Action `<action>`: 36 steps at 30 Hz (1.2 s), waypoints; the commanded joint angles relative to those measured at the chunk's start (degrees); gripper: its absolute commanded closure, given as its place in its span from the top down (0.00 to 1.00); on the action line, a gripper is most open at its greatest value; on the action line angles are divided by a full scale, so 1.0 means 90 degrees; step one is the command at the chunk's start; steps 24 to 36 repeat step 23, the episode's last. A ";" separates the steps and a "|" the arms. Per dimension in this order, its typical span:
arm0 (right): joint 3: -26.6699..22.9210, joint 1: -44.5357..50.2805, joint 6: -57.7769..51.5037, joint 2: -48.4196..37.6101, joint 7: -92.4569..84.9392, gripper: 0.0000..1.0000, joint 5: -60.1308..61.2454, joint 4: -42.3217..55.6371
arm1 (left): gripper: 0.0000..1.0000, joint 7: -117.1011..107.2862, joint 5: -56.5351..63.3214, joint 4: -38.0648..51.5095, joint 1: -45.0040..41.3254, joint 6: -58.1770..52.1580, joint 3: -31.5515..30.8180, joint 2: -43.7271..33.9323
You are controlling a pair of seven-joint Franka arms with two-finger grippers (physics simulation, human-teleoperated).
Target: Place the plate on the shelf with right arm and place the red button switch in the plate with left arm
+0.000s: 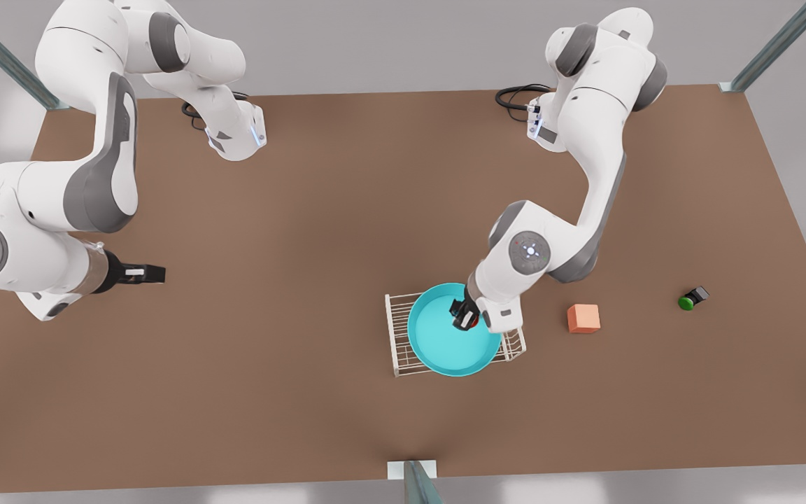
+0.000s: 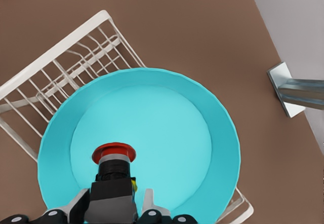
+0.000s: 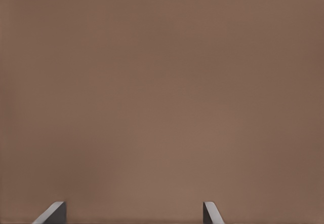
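Note:
The turquoise plate [image 1: 438, 343] [image 2: 167, 133] lies on top of the white wire shelf [image 1: 396, 329] [image 2: 61, 77], near the table's front edge. My left gripper [image 1: 464, 318] [image 2: 115, 206], on the arm at the front view's right, hangs over the plate's inside. It is shut on the black body of the red button switch [image 1: 471, 321] [image 2: 114, 153], red cap pointing away from the wrist; I cannot tell whether it touches the plate. Far off at the front view's left, my right gripper [image 1: 154, 273] [image 3: 132, 214] waits open over bare brown table.
An orange cube [image 1: 583, 318] sits to the front view's right of the shelf, and a green-capped button [image 1: 688, 301] lies farther right. A metal frame post [image 1: 417, 483] [image 2: 293, 89] stands at the table's front edge close to the shelf.

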 commanded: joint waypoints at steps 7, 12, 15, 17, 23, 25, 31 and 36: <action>0.0011 -0.0001 0.0003 -0.0009 -0.0486 1.00 0.0004 0.0003 | 1.00 0.0831 0.0415 0.0012 0.0703 -0.1506 0.0047 -0.0375; -0.0018 -0.0001 0.0012 0.0021 -0.0476 1.00 0.0004 0.0003 | 1.00 0.5664 0.1148 0.0012 0.2060 -0.2288 0.0154 -0.0804; -0.0018 -0.0001 0.0012 0.0021 -0.0476 1.00 0.0004 0.0013 | 1.00 0.7307 0.0973 -0.2097 0.2735 -0.0892 0.0125 -0.2084; 0.0021 -0.0001 0.0012 0.0021 -0.0476 1.00 0.0004 0.0003 | 1.00 0.7854 0.0708 -0.1795 0.3086 -0.0891 0.0134 -0.1996; 0.0040 -0.0031 -0.0007 0.0021 -0.0476 1.00 0.0013 0.0003 | 1.00 0.8655 0.0435 -0.1775 0.3233 -0.1038 0.0125 -0.2006; 0.0040 -0.0031 -0.0007 0.0021 -0.0476 1.00 0.0013 0.0003 | 1.00 0.8655 0.0435 -0.1775 0.3233 -0.1038 0.0125 -0.2006; 0.0040 -0.0031 -0.0007 0.0021 -0.0476 1.00 0.0013 0.0003 | 1.00 0.8655 0.0435 -0.1775 0.3233 -0.1038 0.0125 -0.2006; 0.0040 -0.0031 -0.0007 0.0021 -0.0476 1.00 0.0013 0.0003 | 1.00 0.8655 0.0435 -0.1775 0.3233 -0.1038 0.0125 -0.2006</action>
